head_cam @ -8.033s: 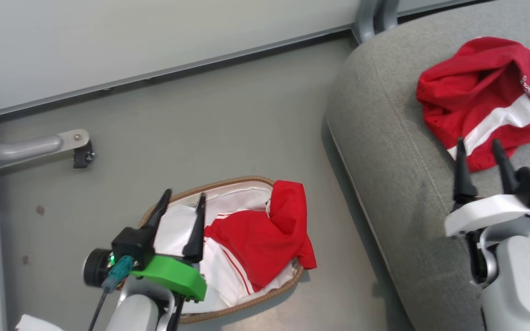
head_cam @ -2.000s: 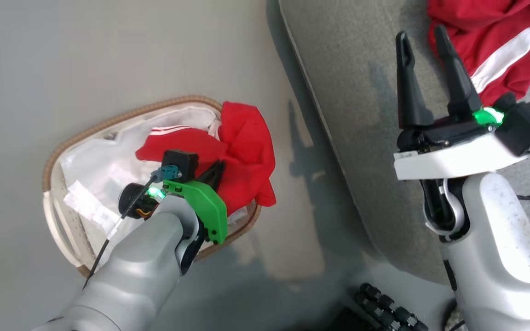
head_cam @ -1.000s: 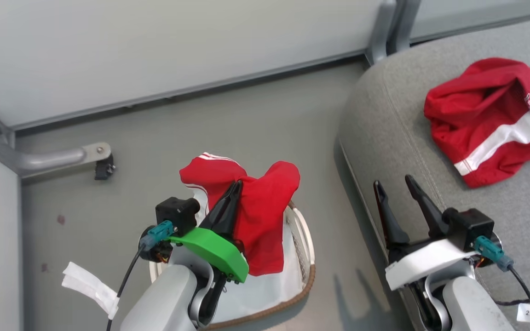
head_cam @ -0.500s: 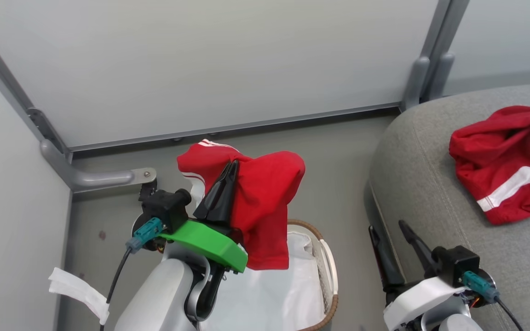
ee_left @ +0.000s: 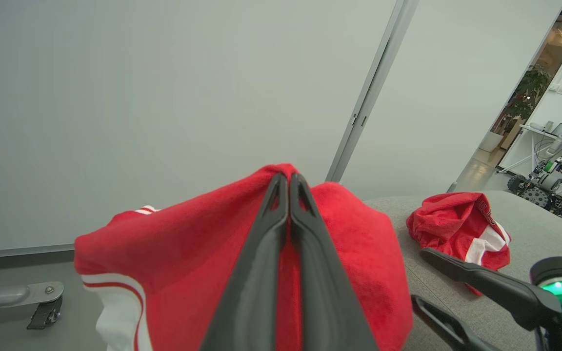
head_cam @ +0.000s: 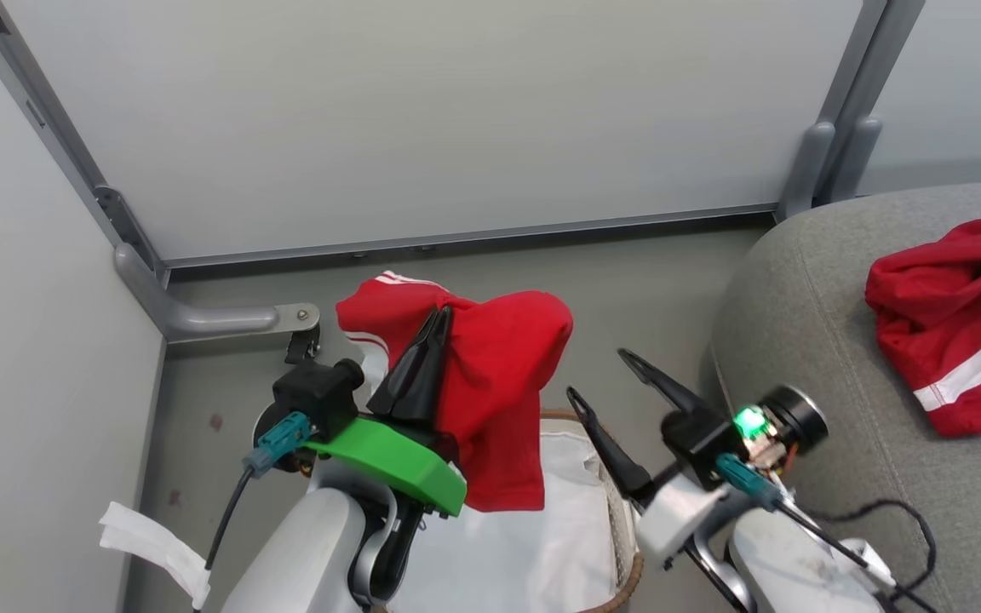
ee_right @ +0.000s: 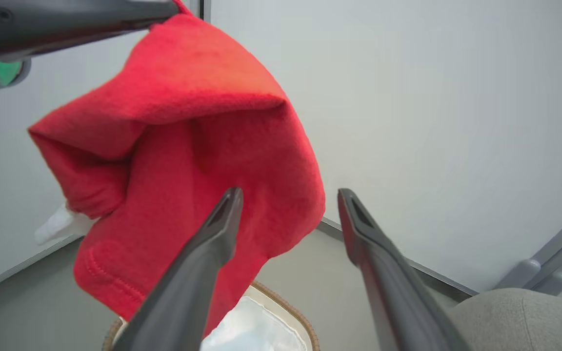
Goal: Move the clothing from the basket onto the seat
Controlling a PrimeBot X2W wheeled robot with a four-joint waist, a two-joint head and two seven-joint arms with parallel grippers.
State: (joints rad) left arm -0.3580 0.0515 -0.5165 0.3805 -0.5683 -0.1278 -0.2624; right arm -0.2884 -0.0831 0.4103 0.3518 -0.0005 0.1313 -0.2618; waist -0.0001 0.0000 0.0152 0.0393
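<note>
Your left gripper (head_cam: 438, 319) pinches the red garment (head_cam: 499, 375) tight above the basket (head_cam: 631, 558); next carry it toward three o'clock, onto the sofa cushion (head_cam: 806, 340).

The grey floor (head_cam: 644, 281) carries the basket (head_cam: 622, 545), which stands near the seat (head_cam: 797, 340). On the seat's grey cushion lies one crumpled red garment (head_cam: 942, 315) with a white stripe, away from its rounded edge.

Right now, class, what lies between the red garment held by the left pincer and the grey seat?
The open right pincer, in the air between the held garment and the seat, as the head view shows.
</note>
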